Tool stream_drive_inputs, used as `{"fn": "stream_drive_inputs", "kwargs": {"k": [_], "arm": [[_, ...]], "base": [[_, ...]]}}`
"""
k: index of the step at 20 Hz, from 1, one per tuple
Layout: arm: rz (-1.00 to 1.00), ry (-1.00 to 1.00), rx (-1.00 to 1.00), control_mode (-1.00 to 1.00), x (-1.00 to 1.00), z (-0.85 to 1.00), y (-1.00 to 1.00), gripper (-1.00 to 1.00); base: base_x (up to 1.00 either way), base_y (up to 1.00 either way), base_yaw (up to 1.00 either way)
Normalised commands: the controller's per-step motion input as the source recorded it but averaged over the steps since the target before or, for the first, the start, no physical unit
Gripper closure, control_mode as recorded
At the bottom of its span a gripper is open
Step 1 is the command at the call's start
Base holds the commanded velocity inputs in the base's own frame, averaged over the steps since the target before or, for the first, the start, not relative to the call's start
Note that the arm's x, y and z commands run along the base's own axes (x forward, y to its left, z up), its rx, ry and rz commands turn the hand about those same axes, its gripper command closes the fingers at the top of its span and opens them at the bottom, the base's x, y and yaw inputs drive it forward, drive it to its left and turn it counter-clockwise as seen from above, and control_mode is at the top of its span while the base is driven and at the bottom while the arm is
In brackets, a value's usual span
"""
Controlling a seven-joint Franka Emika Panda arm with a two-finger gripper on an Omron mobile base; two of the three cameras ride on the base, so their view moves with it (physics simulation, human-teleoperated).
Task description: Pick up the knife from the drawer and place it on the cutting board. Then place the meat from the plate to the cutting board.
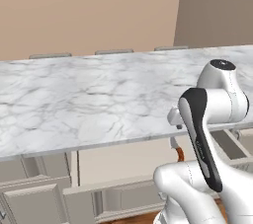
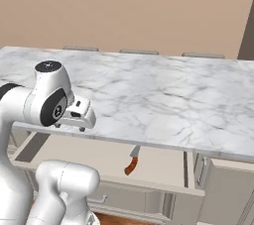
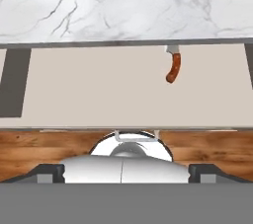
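Claw (image 2: 79, 121) spread wide above open drawer (image 3: 99, 94), knife (image 3: 173, 67) half under marble counter (image 3: 123, 6) edge

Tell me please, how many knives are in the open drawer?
1. The knife lies in the drawer near its back, toward the right in the hand view, blade partly under the counter edge. More could hide under the counter.

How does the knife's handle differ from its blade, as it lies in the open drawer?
The knife has a reddish-brown, curved handle, all in plain sight on the drawer floor; its blade is silver-grey and mostly hidden under the marble counter edge. Both lie flat in the drawer.
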Motion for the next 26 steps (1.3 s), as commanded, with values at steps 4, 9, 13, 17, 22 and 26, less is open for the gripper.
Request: {"fn": "stream_drive_inputs", "kwargs": {"k": [4, 9, 13, 17, 22, 26], "arm": [[0.00, 0.00, 0.00, 1.00, 0.00, 0.00, 0.00, -1.00], [0.00, 0.00, 0.00, 1.00, 0.00, 0.00, 0.00, -1.00], [0.00, 0.00, 0.00, 1.00, 0.00, 0.00, 0.00, -1.00], [0.00, 0.00, 0.00, 1.00, 0.00, 0.00, 0.00, -1.00], [0.00, 0.00, 0.00, 1.00, 0.00, 0.00, 0.00, -1.00], [0.00, 0.00, 0.00, 1.00, 0.00, 0.00, 0.00, -1.00]], "base": [[-0.86, -0.29, -0.12], [-0.89, -0.26, -0.09], [-0.70, -0.23, -0.05], [-0.32, -0.16, -0.03], [0.13, -0.02, -0.01], [0.42, -0.03, 0.00]]}}
